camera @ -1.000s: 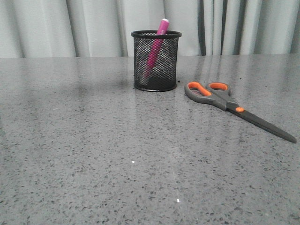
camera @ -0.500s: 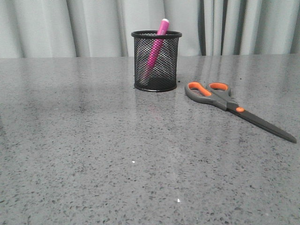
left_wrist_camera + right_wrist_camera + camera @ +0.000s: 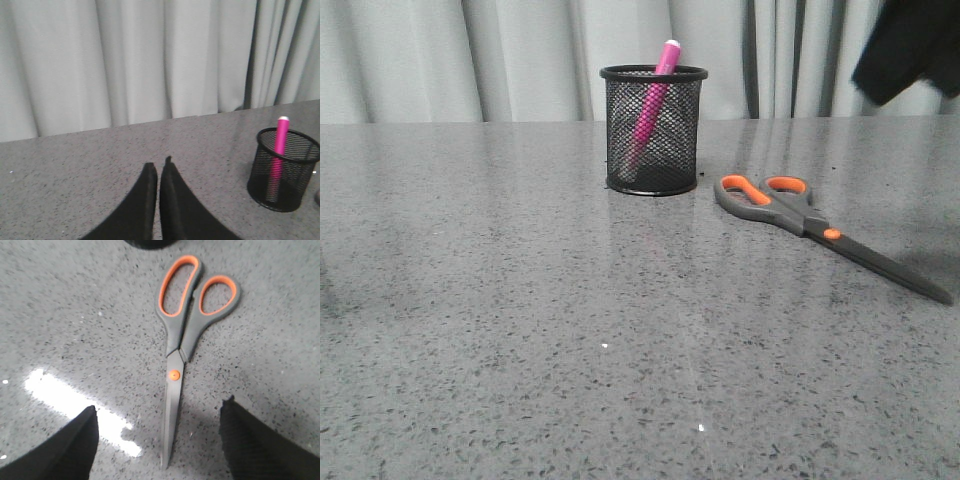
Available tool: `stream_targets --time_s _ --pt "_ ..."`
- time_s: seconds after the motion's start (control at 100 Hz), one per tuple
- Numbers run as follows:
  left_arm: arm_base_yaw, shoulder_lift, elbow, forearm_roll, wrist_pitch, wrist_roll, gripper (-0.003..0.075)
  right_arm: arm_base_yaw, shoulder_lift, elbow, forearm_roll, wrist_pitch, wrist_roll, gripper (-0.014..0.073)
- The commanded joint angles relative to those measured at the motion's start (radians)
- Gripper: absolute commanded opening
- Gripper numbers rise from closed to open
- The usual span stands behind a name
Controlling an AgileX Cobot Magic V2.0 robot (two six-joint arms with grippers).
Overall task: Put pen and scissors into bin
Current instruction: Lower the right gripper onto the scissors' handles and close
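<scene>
The pink pen [image 3: 653,105] stands tilted inside the black mesh bin [image 3: 653,130] at the table's back middle; both also show in the left wrist view, the pen [image 3: 278,150] in the bin [image 3: 282,170]. The scissors [image 3: 800,217] lie flat and closed to the right of the bin, handles toward it. In the right wrist view the scissors [image 3: 182,337] lie below my right gripper [image 3: 159,410], which is open, its fingers [image 3: 250,440] spread on either side of the blade tip. My left gripper [image 3: 158,167] is shut and empty above the table, left of the bin.
A dark part of the right arm [image 3: 910,45] shows at the top right of the front view. Grey curtains [image 3: 470,60] hang behind the speckled grey table [image 3: 570,330]. A bright glare patch [image 3: 75,402] lies on the table beside the scissors.
A dark part of the right arm has come into the front view at the top right, casting a shadow by the scissors' blade. Pen, bin and scissors have not moved.
</scene>
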Motion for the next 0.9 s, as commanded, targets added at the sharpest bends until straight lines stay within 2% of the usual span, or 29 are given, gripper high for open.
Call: stream_targets --time_s 0.0,0.13,0.32,0.66,0.89 --pt "0.001 -0.009 -0.024 -0.015 0.066 -0.005 -0.0019 0.006 0.066 -0.096 -0.041 0.015 0.057 0.0463" --pt "0.001 -0.009 -0.024 -0.015 0.082 -0.005 -0.0019 0.007 0.175 -0.194 -0.046 0.077 0.084 0.0463" --pt "0.001 0.009 -0.024 -0.003 0.06 -0.005 -0.0019 0.02 0.292 -0.271 -0.075 0.077 0.088 0.0463" --pt "0.001 0.12 -0.024 -0.014 0.052 -0.005 -0.0019 0.039 0.388 -0.285 -0.098 0.059 0.088 0.0463" --pt "0.001 0.121 -0.028 -0.014 -0.052 -0.005 -0.0019 0.039 0.422 -0.285 -0.1 0.025 0.088 0.0463"
